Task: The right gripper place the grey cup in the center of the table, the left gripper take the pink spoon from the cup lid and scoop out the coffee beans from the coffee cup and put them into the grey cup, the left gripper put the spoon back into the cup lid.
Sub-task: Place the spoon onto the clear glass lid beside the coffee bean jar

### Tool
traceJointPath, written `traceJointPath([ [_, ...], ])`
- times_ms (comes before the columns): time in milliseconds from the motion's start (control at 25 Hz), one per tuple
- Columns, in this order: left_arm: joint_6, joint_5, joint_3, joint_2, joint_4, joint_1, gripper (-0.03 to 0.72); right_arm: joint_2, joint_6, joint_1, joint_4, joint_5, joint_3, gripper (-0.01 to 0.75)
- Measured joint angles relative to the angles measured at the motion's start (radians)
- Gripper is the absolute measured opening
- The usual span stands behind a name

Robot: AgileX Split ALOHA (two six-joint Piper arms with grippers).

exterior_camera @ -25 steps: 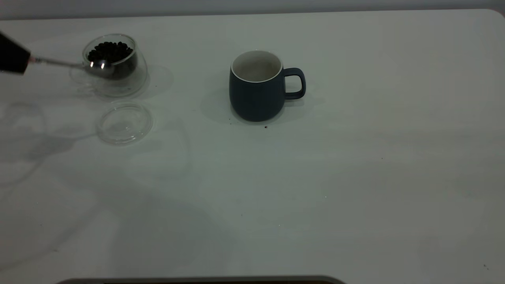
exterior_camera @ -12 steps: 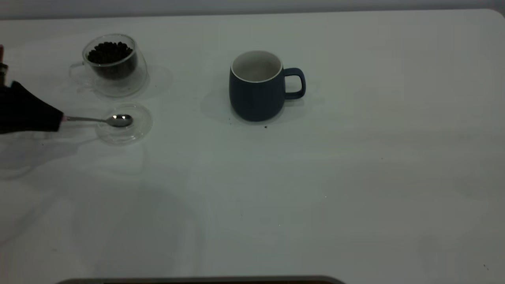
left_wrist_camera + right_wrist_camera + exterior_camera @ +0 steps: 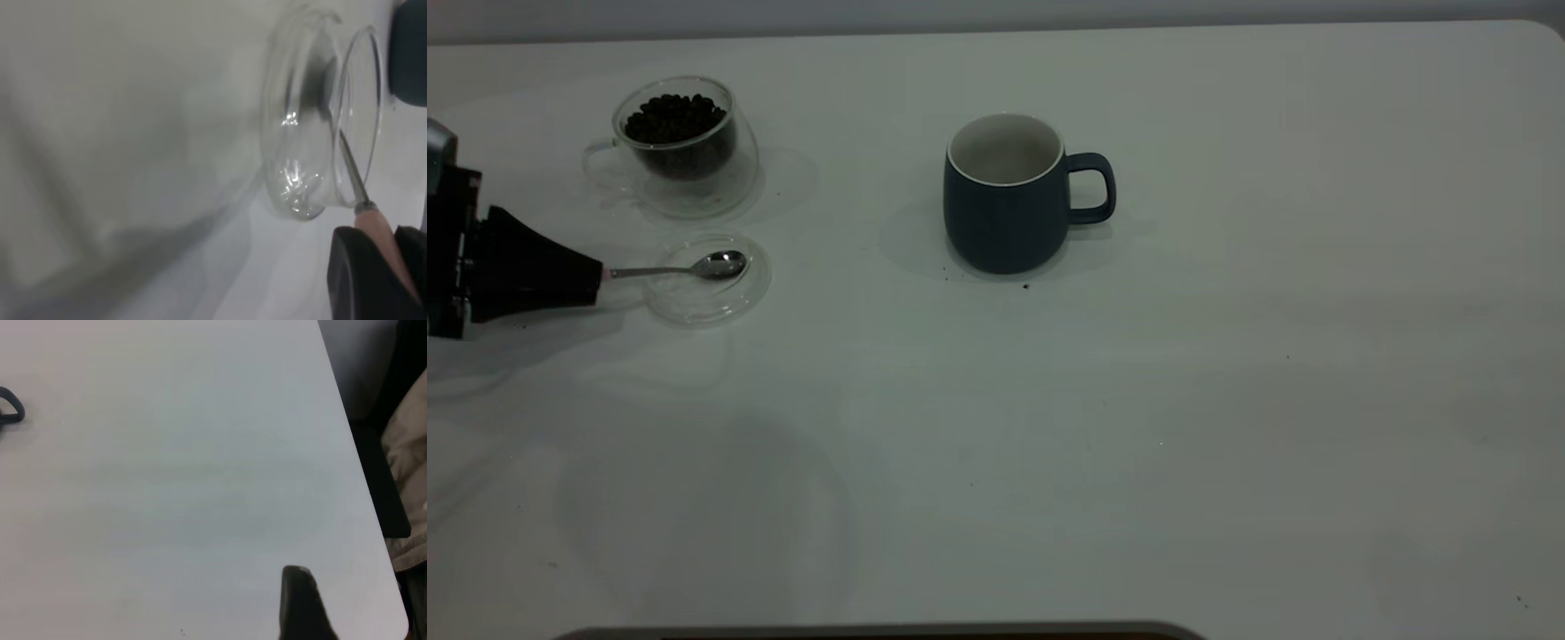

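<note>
The grey cup [image 3: 1005,213] stands upright near the table's [image 3: 1227,400] middle, handle to the right; its handle also shows in the right wrist view [image 3: 10,407]. The clear coffee cup [image 3: 685,156] with coffee beans [image 3: 673,116] stands at the far left. The cup lid [image 3: 694,307] lies flat just in front of it. My left gripper [image 3: 596,276] is at the left edge, low over the table, shut on the pink spoon's [image 3: 694,268] handle [image 3: 375,223]. The spoon's metal bowl rests in the lid. My right gripper [image 3: 300,600] is off the exterior view, over the table's right corner.
A few dark specks lie by the grey cup's base [image 3: 1025,286]. The table's rounded right corner and edge [image 3: 373,520] border a dark gap with beige fabric [image 3: 410,453]. A dark strip [image 3: 871,633] runs along the near edge.
My left gripper carried the spoon from the coffee cup's side down to the lid, then pushed it right, so its bowl now lies in the lid. The grey cup has not moved.
</note>
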Motion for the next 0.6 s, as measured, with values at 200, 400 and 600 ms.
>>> traceJointPath([
  [200,0.001,0.0,0.0,0.001,-0.003,0.0,0.111,0.0,0.0,0.0,0.0,0.0,0.0,0.463],
  [400,-0.017,0.001,-0.001,0.001,-0.003,0.0,0.118,0.0,0.0,0.0,0.0,0.0,0.0,0.463],
  [600,-0.074,-0.007,-0.001,0.001,-0.003,0.0,0.251,0.0,0.0,0.0,0.0,0.0,0.0,0.463],
])
